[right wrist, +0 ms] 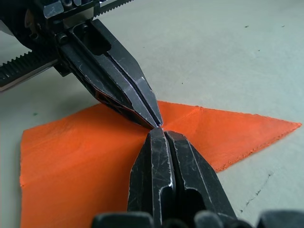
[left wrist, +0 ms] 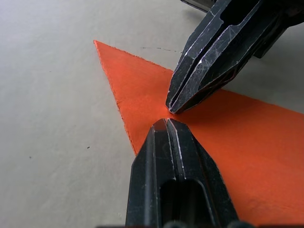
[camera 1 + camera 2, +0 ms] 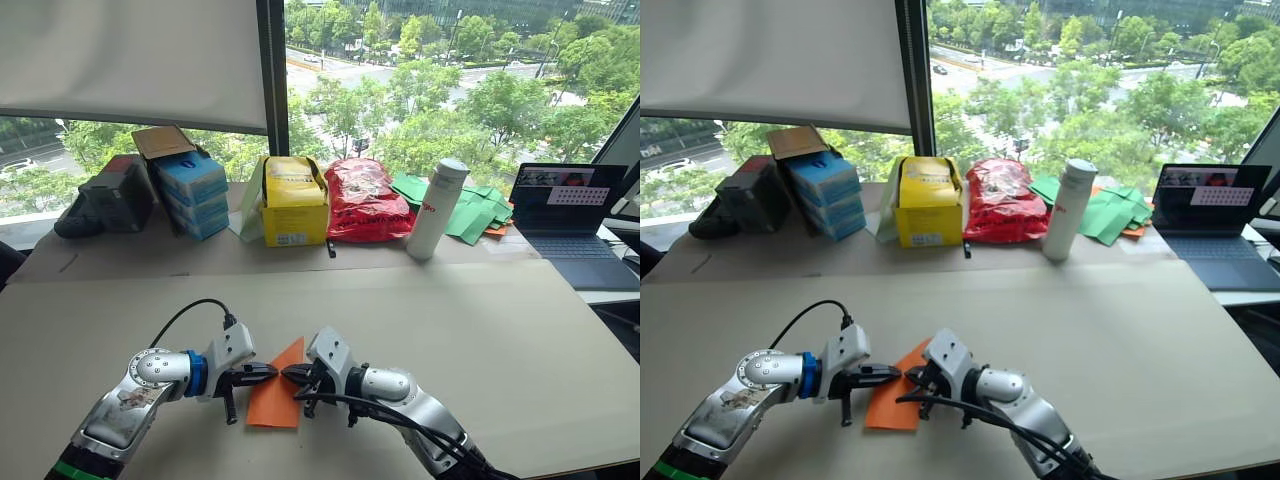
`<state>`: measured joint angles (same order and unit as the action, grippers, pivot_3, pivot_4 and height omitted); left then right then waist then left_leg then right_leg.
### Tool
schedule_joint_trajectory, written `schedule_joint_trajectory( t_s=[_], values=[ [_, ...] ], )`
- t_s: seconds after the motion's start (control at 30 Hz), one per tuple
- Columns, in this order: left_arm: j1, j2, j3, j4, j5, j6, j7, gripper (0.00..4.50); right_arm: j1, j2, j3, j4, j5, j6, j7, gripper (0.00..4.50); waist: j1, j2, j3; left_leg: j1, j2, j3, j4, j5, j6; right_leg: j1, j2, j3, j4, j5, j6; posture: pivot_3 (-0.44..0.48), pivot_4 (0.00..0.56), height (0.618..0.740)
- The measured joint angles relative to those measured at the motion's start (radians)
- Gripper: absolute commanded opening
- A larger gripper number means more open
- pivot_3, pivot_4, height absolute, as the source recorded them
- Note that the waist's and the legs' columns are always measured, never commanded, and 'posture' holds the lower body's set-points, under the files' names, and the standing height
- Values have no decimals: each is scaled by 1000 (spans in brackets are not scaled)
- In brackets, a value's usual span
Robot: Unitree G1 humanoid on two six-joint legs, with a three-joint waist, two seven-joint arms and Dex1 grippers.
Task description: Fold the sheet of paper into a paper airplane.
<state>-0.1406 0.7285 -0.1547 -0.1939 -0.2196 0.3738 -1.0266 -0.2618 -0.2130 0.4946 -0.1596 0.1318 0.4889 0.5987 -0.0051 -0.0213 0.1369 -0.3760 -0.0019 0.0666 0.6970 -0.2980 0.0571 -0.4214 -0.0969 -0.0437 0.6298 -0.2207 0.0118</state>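
Thin bright orange sheet of paper (image 3: pixel 277 394) lies flat on the near part of the beige desk (image 3: pixel 480 340), pointed tip away from the robot. Left end effector (image 3: pixel 268 372) and right end effector (image 3: pixel 287 373) meet tip to tip over it, one from each side. Along the far edge, left to right: stacked blue boxes (image 3: pixel 192 192), yellow carton (image 3: pixel 294 201), red plastic bag (image 3: pixel 362 199), white cylindrical bottle (image 3: pixel 438 209), green paper pieces (image 3: pixel 476 212), open laptop (image 3: pixel 565 225).

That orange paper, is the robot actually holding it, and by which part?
Neither gripper holds it. The left gripper and right gripper, both shut, press their tips on the middle of the sheet of paper.
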Motion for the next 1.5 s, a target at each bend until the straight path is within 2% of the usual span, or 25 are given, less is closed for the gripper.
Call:
schedule_joint_trajectory(
  t_s=[0.47, 0.9, 1.5],
  values=[
    [-12, -4, -21, 31, 20, -45, -1, 9, -103, -12, -40, 153, -9, -43, 5, 0, 3, 3, -3, 7, 0, 0, -1, -1, 1, 2, -5, 0, -1, 0, 0, 0, 150, 740],
    [-7, -3, -20, 25, 30, -47, 6, 9, -180, 42, -74, 274, -46, -65, -21, 0, -1, 5, -5, 7, 0, 0, -2, 0, 1, 2, -8, -1, 0, 0, -1, 0, 150, 740],
    [-8, -4, -24, 15, 30, -40, 13, 9, -71, -17, -72, 116, -70, -39, 5, 0, 0, 6, -5, 6, 0, 0, -4, -2, 2, 1, -11, -2, -2, 0, -1, 0, 150, 740]
  ],
)
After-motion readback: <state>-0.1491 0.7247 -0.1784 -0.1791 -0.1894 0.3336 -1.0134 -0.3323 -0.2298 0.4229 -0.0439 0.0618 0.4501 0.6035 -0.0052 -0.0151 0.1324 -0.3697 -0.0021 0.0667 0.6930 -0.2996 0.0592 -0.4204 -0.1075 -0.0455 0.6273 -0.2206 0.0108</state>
